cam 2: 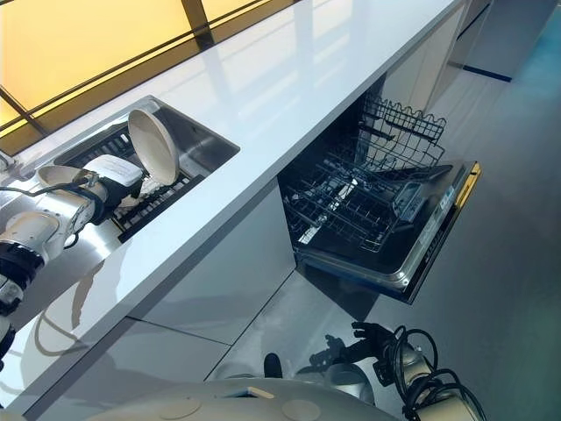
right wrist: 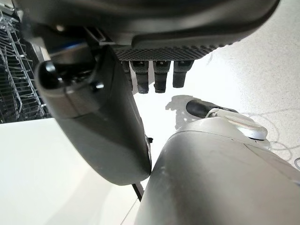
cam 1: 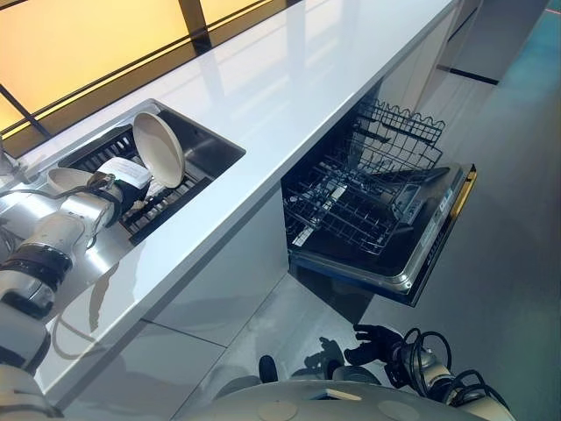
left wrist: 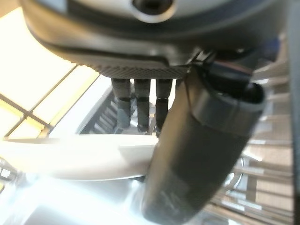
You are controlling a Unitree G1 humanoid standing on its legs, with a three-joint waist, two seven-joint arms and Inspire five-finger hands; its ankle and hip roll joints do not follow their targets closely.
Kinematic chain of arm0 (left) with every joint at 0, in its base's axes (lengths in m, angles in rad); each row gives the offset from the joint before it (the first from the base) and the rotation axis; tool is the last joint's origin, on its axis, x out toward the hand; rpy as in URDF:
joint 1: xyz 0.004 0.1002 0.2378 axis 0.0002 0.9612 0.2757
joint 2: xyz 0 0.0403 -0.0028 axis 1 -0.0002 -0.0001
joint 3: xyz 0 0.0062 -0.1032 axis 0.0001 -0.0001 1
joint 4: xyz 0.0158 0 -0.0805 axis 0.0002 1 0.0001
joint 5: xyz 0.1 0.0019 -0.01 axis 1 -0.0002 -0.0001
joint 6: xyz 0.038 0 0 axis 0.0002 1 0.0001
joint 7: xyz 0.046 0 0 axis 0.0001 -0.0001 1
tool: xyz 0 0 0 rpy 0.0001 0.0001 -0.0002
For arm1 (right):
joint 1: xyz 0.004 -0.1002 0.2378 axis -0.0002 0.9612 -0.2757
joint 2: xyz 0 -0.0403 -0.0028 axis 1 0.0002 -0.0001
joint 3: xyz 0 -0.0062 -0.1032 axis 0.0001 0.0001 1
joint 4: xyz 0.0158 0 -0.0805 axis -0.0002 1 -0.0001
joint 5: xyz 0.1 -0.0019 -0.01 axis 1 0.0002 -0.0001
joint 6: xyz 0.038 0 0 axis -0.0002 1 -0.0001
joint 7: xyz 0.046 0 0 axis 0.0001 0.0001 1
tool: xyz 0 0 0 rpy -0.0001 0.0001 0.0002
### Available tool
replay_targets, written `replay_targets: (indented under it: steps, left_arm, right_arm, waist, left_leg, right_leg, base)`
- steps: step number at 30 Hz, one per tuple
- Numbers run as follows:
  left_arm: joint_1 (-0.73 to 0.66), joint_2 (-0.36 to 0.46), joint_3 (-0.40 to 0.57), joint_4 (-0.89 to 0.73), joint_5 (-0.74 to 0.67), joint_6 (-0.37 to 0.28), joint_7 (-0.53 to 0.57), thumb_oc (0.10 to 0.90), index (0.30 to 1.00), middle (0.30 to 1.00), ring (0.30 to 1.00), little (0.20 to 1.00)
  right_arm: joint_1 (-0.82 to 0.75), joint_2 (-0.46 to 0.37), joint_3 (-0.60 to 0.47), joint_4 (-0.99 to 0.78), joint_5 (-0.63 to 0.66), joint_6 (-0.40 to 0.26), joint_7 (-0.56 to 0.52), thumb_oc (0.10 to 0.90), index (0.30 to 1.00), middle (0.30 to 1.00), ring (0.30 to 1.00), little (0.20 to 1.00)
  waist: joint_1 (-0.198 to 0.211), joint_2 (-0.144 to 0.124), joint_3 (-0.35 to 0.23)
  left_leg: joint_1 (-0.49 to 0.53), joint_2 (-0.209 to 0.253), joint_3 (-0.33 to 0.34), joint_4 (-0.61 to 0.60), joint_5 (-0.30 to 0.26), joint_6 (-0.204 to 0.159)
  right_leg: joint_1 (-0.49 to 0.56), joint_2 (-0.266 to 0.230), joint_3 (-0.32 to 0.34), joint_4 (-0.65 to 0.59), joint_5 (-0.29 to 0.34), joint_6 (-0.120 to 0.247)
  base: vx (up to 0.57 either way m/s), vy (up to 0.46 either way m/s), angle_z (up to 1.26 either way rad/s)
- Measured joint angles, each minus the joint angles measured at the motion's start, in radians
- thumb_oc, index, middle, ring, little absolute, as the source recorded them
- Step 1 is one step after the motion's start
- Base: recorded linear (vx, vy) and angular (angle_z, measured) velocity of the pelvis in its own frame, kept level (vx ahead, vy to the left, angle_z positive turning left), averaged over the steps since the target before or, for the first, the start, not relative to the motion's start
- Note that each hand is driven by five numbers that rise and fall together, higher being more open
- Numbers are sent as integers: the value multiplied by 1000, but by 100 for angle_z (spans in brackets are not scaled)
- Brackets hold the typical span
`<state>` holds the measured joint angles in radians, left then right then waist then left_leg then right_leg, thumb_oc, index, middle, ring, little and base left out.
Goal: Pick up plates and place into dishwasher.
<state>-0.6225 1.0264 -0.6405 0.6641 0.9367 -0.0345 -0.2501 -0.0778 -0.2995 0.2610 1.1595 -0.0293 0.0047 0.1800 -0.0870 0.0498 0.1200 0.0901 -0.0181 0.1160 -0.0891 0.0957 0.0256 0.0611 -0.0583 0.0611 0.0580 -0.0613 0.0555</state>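
Note:
A cream plate [cam 1: 158, 149] stands on edge in the dark rack [cam 1: 166, 203] inside the sink [cam 1: 215, 145]. A second pale dish [cam 1: 66, 180] lies at the sink's left end. My left hand [cam 1: 123, 189] reaches into the sink just left of the upright plate. In the left wrist view its fingers [left wrist: 136, 103] point straight out, the thumb [left wrist: 201, 154] stands apart, and a white plate rim [left wrist: 79, 159] runs just past the fingers; no grip shows. My right hand [cam 1: 377, 342] hangs low by the floor, relaxed and empty, its fingers [right wrist: 154, 77] loosely extended.
The dishwasher [cam 1: 386, 263] is open at the right, its door [cam 1: 443, 219] folded down and the wire rack [cam 1: 351, 202] pulled out over it. A long white counter [cam 1: 289, 88] runs between sink and dishwasher. Grey floor [cam 1: 508, 175] lies beyond the door.

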Motion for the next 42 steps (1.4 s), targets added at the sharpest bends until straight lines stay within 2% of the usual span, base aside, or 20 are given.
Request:
replay_targets:
  steps: [7, 15, 21, 29, 36, 39, 42]
  left_arm:
    - [-22, -1, 0, 77, 0, 72, 96, 100, 300, 300, 300, 200]
    - [-22, -1, 0, 80, 9, 120, 169, 100, 300, 300, 300, 200]
    - [-30, 1, 2, 80, 28, 129, 225, 100, 300, 300, 300, 200]
    - [-34, 21, 11, 73, 21, 137, 242, 100, 300, 300, 300, 200]
    - [-34, 89, 31, -11, -177, 128, 296, 100, 300, 300, 300, 200]
    - [-34, 104, 76, -57, -239, 111, 314, 100, 300, 300, 300, 200]
    - [-32, 106, 151, -123, -281, 95, 327, 100, 300, 300, 300, 200]
  right_arm:
    - [-1, 0, 0, 1, 4, 0, 0, 800, 900, 900, 900, 900]
    - [1, -2, 3, 1, 9, -1, 2, 800, 900, 900, 900, 900]
    - [-2, -6, 27, 1, 9, -1, 3, 800, 900, 900, 900, 900]
    - [-1, -8, 28, 0, 8, 1, 4, 800, 900, 900, 900, 900]
    - [5, -7, 28, -17, 10, 8, 4, 800, 900, 900, 900, 900]
    - [29, -11, 27, -57, 18, 8, 5, 800, 900, 900, 900, 900]
    - [83, -26, 30, -183, 20, 8, 24, 800, 900, 900, 900, 900]
  waist:
    - [2, -1, 0]
    - [10, -3, 1]
    - [17, -4, 1]
    - [32, -6, 1]
    - [40, -29, -1]
    - [42, -38, 0]
    - [57, -42, 1]
  left_leg:
    - [0, -2, 6, 0, -2, 2]
    - [0, -2, 4, 0, -2, 2]
    - [3, -2, -10, -1, -2, 2]
    - [4, -3, -23, 0, -1, 2]
    - [4, -3, -29, 0, -1, 1]
    - [5, -3, -36, 0, -1, 1]
    - [4, -3, -41, 0, 0, 0]
  right_leg:
    - [-2, -1, 6, 0, 2, 2]
    - [1, -2, 4, -4, 2, 3]
    - [15, -4, -22, -11, 2, 2]
    - [32, -6, -44, -27, 5, 1]
    - [41, -7, -52, -36, 6, 0]
    - [48, -7, -61, -42, 7, -1]
    - [49, -7, -72, -43, 7, -1]
  base:
    - [-6, -3, -2]
    - [0, 0, 0]
    - [-14, 6, 7]
    - [-15, -1, 7]
    - [-24, -14, 2]
    - [-36, -16, 8]
    - [-47, -24, 5]
